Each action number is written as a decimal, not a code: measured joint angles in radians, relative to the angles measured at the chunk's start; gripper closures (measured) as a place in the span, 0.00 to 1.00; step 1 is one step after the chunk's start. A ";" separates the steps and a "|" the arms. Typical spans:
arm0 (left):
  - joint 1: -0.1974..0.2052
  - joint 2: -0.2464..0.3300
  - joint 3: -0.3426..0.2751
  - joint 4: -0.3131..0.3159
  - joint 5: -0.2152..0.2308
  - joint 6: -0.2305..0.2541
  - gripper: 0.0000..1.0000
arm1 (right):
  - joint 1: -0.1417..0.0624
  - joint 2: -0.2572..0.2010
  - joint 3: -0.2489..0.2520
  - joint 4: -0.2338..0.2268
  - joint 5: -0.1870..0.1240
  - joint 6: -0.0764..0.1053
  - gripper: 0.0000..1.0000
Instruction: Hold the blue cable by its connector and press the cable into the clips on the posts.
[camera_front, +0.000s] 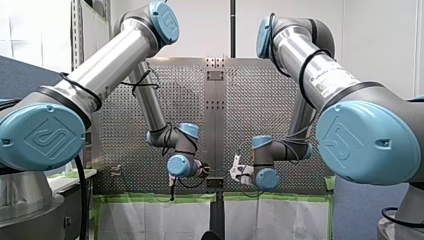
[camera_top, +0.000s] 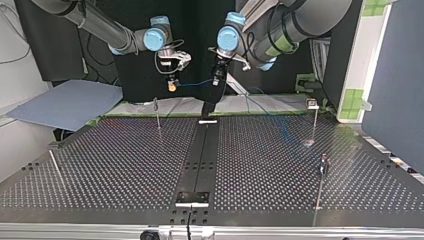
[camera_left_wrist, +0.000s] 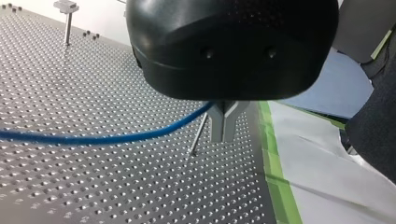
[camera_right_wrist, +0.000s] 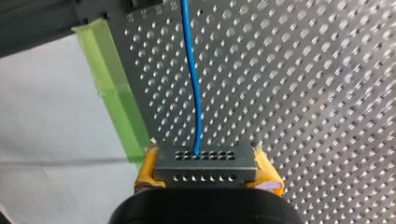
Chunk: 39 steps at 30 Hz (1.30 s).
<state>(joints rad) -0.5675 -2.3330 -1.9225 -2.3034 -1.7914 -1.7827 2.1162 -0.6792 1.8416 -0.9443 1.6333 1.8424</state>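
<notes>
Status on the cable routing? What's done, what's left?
Done: my right gripper clamps the connector between yellow pads; my left gripper is shut on the blue cable. In hand: the cable hangs in the air between both grippers. Left: all the pressing; the posts I can see show no cable in their clips.

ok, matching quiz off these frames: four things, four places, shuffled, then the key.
1 connector
2 blue cable
3 green tape
4 clip post

A upright on the perforated table
B along the table's edge
C clamped in my right gripper, between yellow pads
D running ahead out of the connector

Pairs: 1-C, 2-D, 3-B, 4-A
</notes>
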 joint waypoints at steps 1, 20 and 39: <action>-0.003 -0.007 0.006 0.001 -0.001 -0.001 1.00 | -0.004 0.005 0.002 -0.007 0.000 0.000 1.00; -0.141 -0.139 0.164 0.049 -0.103 -0.036 1.00 | -0.079 0.021 0.099 -0.167 -0.001 0.010 1.00; -0.192 -0.233 0.296 0.056 -0.092 -0.031 1.00 | -0.212 0.022 0.186 -0.315 -0.070 0.014 1.00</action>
<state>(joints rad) -0.7596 -2.5662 -1.6270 -2.2473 -1.8835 -1.8132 1.9038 -0.6576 2.0280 -1.2596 1.5631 1.8563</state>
